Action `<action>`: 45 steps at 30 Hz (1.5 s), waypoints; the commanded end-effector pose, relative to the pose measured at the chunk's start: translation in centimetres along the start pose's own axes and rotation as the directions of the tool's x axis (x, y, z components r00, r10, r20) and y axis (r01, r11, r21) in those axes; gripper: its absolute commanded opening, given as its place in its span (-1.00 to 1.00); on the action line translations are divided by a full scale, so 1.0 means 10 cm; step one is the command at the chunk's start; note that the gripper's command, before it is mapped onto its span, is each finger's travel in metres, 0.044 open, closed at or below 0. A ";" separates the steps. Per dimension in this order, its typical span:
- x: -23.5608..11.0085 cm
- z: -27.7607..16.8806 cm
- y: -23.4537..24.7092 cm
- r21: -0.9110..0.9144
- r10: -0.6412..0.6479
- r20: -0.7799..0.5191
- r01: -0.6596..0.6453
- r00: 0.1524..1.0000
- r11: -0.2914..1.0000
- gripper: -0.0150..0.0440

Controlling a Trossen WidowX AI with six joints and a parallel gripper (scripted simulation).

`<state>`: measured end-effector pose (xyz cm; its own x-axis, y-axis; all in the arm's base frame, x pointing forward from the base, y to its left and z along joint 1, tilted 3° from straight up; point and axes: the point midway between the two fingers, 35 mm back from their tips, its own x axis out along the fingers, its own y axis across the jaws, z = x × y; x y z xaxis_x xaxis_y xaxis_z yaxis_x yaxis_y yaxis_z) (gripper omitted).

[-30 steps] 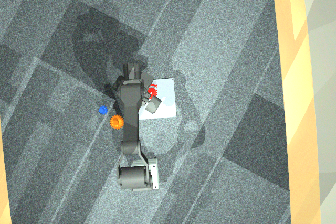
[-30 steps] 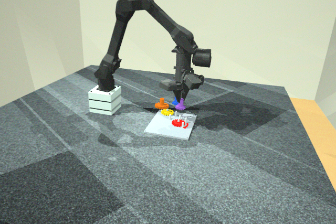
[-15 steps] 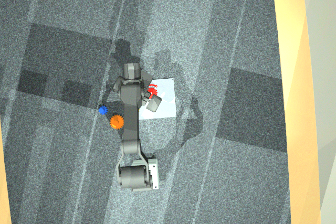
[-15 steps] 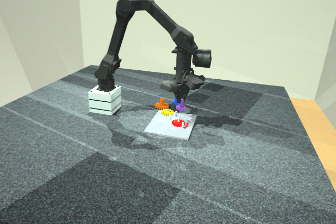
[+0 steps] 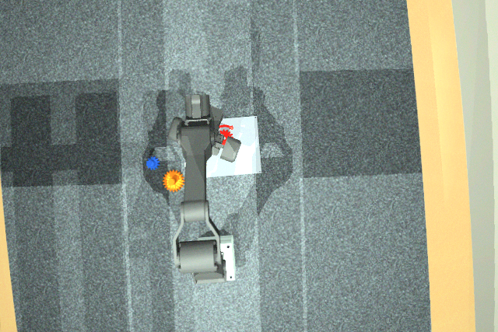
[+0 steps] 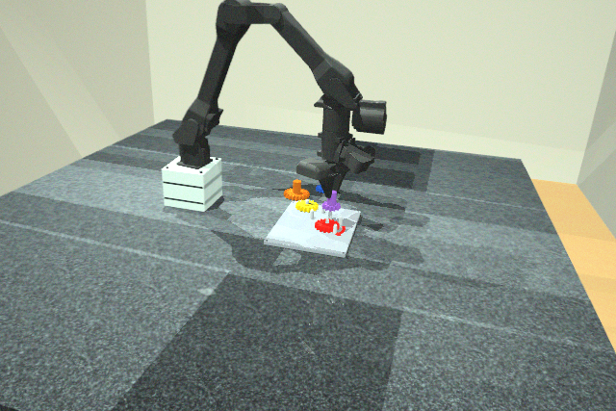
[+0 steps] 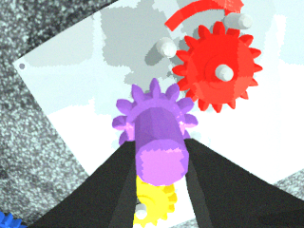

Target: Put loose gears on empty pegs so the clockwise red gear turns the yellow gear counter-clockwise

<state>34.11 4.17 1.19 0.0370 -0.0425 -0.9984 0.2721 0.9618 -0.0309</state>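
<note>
My gripper [image 6: 332, 192] [image 7: 159, 150] is shut on the handle of the purple gear [image 6: 331, 206] [image 7: 156, 102]. The purple gear is held upright above the board [image 5: 246, 161] [image 6: 298, 243] [image 7: 71, 90], between the red gear and the yellow gear in the wrist view. The red gear [image 5: 226, 134] [image 6: 324, 225] [image 7: 204, 71] sits on a peg. The yellow gear [image 6: 306, 206] [image 7: 161, 204] sits on another, partly hidden by a finger in the wrist view. Bare pegs [image 7: 166, 47] [image 6: 312, 215] stand on the board. Whatever is directly under the purple gear is hidden in the wrist view.
The large orange gear [image 5: 173, 180] [image 6: 296, 193] and the small blue gear [image 5: 152, 162] [image 6: 320, 189] [image 7: 9, 220] stand on the table beside the board. The red arrow [image 5: 226, 125] [image 7: 199, 9] curves beside the red gear. The arm covers part of the board in the top view.
</note>
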 end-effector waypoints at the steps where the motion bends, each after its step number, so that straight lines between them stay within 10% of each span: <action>1: 0.06 0.00 -0.01 0.044 -0.004 0.000 0.004 1.000 0.999 -0.49; 17: 0.21 0.00 -0.01 0.429 -0.004 0.000 0.004 1.000 0.903 -0.49; 45: 0.27 0.00 -0.01 -0.033 -0.004 0.000 0.004 1.000 0.999 -0.49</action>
<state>34.11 3.98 -1.39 0.0344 -0.0456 -0.9984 0.2514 0.9672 -0.0355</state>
